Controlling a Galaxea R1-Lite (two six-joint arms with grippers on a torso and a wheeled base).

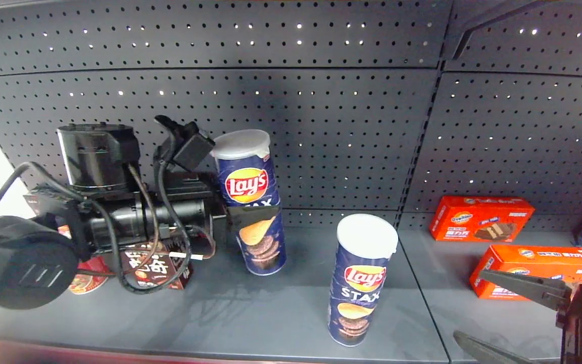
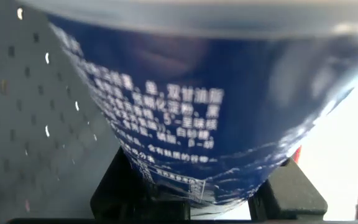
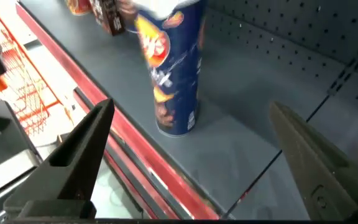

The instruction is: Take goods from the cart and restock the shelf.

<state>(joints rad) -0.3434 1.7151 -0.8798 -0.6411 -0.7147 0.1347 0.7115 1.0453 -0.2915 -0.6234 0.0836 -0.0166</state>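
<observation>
1. Head view: the left claw (image 1: 253, 217) is pinching one blue chip can (image 1: 247, 174) around its middle. The can sits toward the back of the shelf (image 1: 250, 318), left of centre, and leans slightly. I cannot tell whether its base touches the shelf.
2. A second chip can (image 1: 359, 288) stands upright and free near the shelf's front edge, about centre.
3. The right claw (image 1: 468, 305) is spread and holds nothing, low off the front right corner.
4. Two orange boxes (image 1: 480, 217) lie on the right section, and a small dark box (image 1: 154, 268) at the left end.
5. Judgement: one can is placed; the gripped can awaits setting down and release. What stock remains in the cart cannot be assessed.
</observation>
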